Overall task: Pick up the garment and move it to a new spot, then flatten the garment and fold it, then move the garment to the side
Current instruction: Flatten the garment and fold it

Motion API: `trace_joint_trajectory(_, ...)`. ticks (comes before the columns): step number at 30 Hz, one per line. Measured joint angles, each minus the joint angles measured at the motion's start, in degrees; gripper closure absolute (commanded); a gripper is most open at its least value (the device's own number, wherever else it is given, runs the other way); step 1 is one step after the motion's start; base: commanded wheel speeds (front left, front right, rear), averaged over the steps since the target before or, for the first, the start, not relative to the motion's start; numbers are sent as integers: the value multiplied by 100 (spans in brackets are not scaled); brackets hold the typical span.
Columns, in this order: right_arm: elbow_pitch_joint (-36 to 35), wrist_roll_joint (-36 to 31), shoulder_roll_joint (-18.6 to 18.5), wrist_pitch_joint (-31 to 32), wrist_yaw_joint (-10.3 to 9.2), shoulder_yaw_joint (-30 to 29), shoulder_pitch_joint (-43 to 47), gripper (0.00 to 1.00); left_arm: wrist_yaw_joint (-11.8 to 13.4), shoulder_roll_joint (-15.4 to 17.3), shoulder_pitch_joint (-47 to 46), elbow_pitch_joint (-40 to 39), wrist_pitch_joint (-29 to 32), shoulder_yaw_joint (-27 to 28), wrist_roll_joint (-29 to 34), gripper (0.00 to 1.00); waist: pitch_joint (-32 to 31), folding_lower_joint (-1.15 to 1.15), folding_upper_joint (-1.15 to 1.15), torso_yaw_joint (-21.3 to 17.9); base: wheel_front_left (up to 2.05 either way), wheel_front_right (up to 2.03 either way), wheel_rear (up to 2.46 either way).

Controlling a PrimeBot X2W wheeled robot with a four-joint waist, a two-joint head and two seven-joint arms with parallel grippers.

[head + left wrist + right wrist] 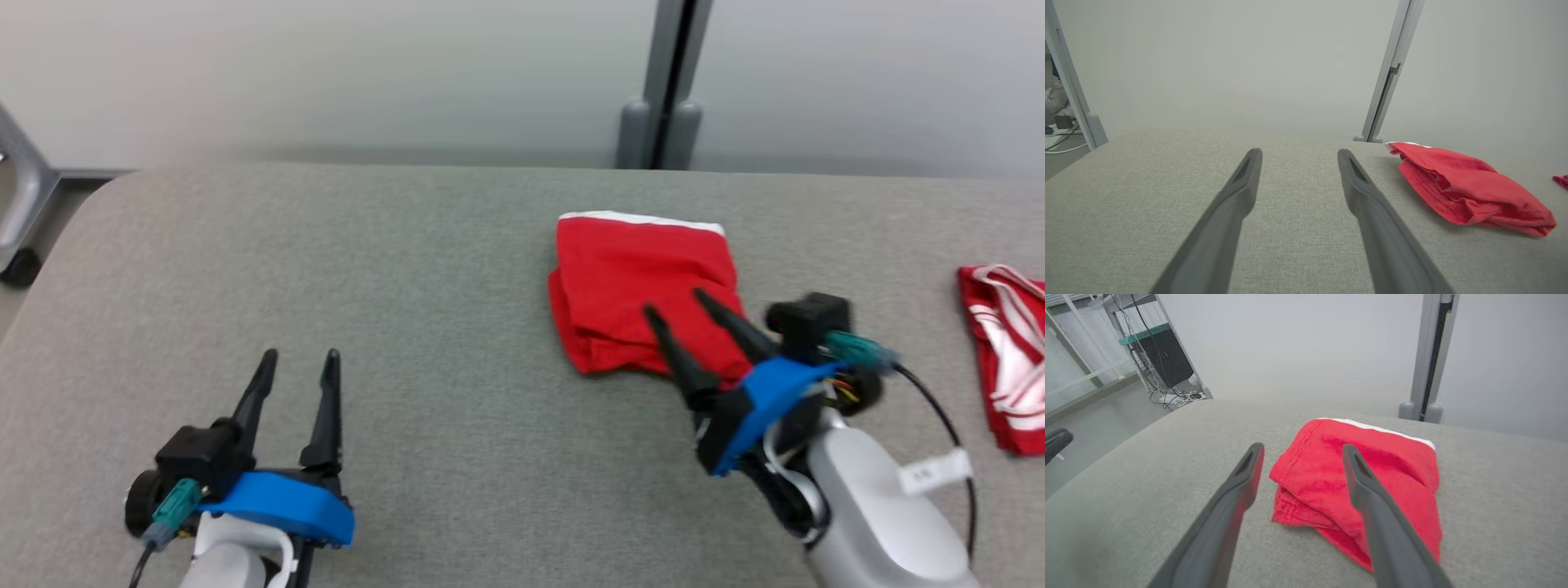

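You have soft, even light in all three views, with no glare. At the head view's lower right the right gripper [673, 300] is smeared by motion blur. The red garment [1470, 192] casts a faint shadow on the grey table [1298, 245]. The table's edge bows in both wrist views.

The garment [637, 269] is soft red cloth with a white band; the worktop [408, 286] wears matt grey woven fabric.

Red garment [645, 286] (white band), grey table [408, 286].
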Motion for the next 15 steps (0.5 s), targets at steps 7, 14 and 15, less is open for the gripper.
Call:
trace_joint_trajectory(7, -938, -760, 144, 55, 0, -1323, 935, 0, 127, 123, 220, -138, -2, 191, -54, 0, -176, 0, 0, -359, 0, 0, 0)
trace_joint_trajectory(14, -1455, -1347, 291, 100, 0, -1882, 1586, 0, 236, 204, 402, -222, -4, 302, -101, 0, -306, 0, 0, -645, 0, 0, 0)
trace_joint_trajectory(15, -1467, -1386, 312, 81, 0, -1945, 1645, 0, 253, 210, 426, -223, 2, 304, -102, 0, -323, 0, 0, -678, 0, 0, 0)
